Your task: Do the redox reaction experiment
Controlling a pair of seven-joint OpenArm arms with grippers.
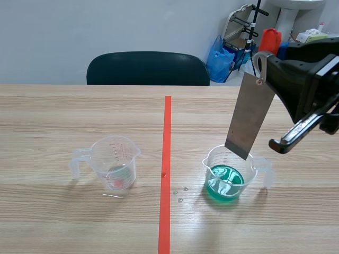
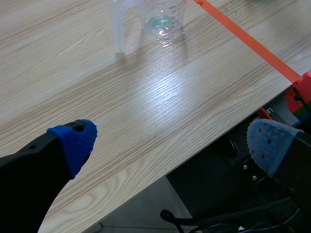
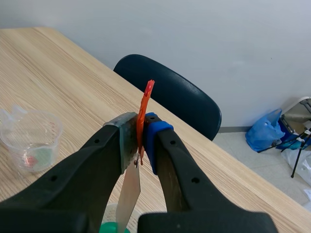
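Observation:
My right gripper is raised over the table's right side, shut on an orange-red tab from which a grey metal strip hangs down at a slant. The strip's lower end is at rim height of a clear beaker holding green liquid; I cannot tell whether it dips inside. In the right wrist view the tab is pinched between my fingers and the strip hangs below it, above the green liquid. A second clear beaker, nearly empty, stands left of the tape line. My left gripper is open over the table's near edge, well short of that beaker.
An orange-red tape line splits the wooden table. A few droplets lie beside the green beaker. A dark chair stands behind the far edge, with a blue bag and clutter at the back right.

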